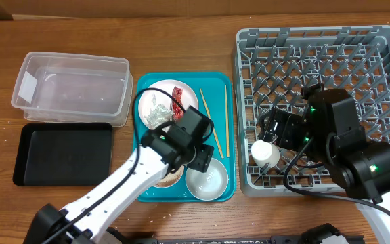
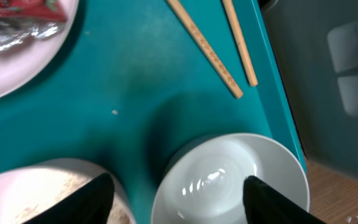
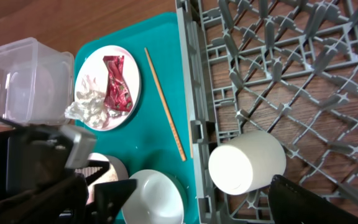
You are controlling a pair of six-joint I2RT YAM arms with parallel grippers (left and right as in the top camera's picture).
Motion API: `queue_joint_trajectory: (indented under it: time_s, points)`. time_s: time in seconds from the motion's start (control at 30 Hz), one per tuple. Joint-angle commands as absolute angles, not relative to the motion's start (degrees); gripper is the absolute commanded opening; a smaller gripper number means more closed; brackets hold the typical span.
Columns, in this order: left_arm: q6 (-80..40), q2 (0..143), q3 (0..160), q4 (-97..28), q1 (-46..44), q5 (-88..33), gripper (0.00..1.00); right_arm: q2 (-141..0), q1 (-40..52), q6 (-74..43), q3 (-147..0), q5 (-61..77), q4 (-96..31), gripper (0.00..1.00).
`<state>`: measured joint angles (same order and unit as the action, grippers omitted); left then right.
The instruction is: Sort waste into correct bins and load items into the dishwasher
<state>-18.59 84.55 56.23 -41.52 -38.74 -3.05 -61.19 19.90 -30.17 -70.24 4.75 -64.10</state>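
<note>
My left gripper (image 1: 196, 166) (image 2: 178, 186) hovers open over the teal tray. One finger is above the white dish of rice grains (image 2: 36, 193) and the other above the inside of the white bowl (image 1: 208, 181) (image 2: 222, 174), so the bowl's near rim lies between them. My right gripper (image 1: 266, 135) (image 3: 210, 199) hovers open above the grey dishwasher rack (image 1: 317, 61). The small white cup (image 1: 264, 152) (image 3: 247, 163) lies on its side just ahead of its fingers, free of them. Two chopsticks (image 1: 213, 129) (image 2: 204, 50) lie on the tray. A red wrapper (image 1: 178, 95) (image 3: 117, 84) and a white tissue (image 1: 156, 112) (image 3: 92, 106) sit on the large plate (image 1: 156, 89).
The teal tray (image 1: 212, 81) lies against the rack's left wall. A clear tub (image 1: 73, 85) stands at the far left with a shallow black tray (image 1: 63, 154) in front of it. Upright pegs fill the rack around the cup. A loose rice grain (image 2: 115, 112) lies on the teal tray.
</note>
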Motion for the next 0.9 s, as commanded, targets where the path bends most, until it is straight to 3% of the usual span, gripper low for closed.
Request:
queue_joint_trajectory:
  time_s: [0.0,0.2,0.3,0.33,0.5,0.67,0.73,0.87]
  points:
    - [-18.7,87.5,55.6,-38.1,-40.5,-1.3,0.64,-61.6,19.9,-30.2,-71.5,7.0,-64.2,0.93]
    - [-18.0,94.6,55.6,-38.0,-40.7,-0.7,0.47,-61.7,19.9,-30.2,-71.5,7.8,-65.0,0.91]
    - [-18.0,94.9,55.7,-39.1,-40.7,0.4,0.18,-61.7,19.9,-30.2,-71.5,7.8,-65.1,0.91]
    - [-18.0,94.7,56.1,-39.8,-40.7,0.4,0.04,-61.7,19.9,-30.2,-71.5,7.8,-65.0,0.91]
    - [-18.5,92.6,62.7,-48.3,-39.9,-0.8,0.04,-61.7,19.9,-30.2,-71.5,7.8,-65.0,0.91]
    - [-16.0,89.1,73.1,-60.0,-33.5,-6.1,0.04,-61.7,19.9,-30.2,-71.5,7.8,-65.3,0.91]
    - [-12.4,87.7,75.0,-61.9,-29.7,-12.3,0.04,-61.7,19.9,-29.8,-71.5,8.1,-65.2,0.92]
    - [-1.5,85.6,75.8,-62.5,-17.5,-38.5,0.04,-61.7,19.9,-21.6,-71.5,16.5,-63.8,0.92]
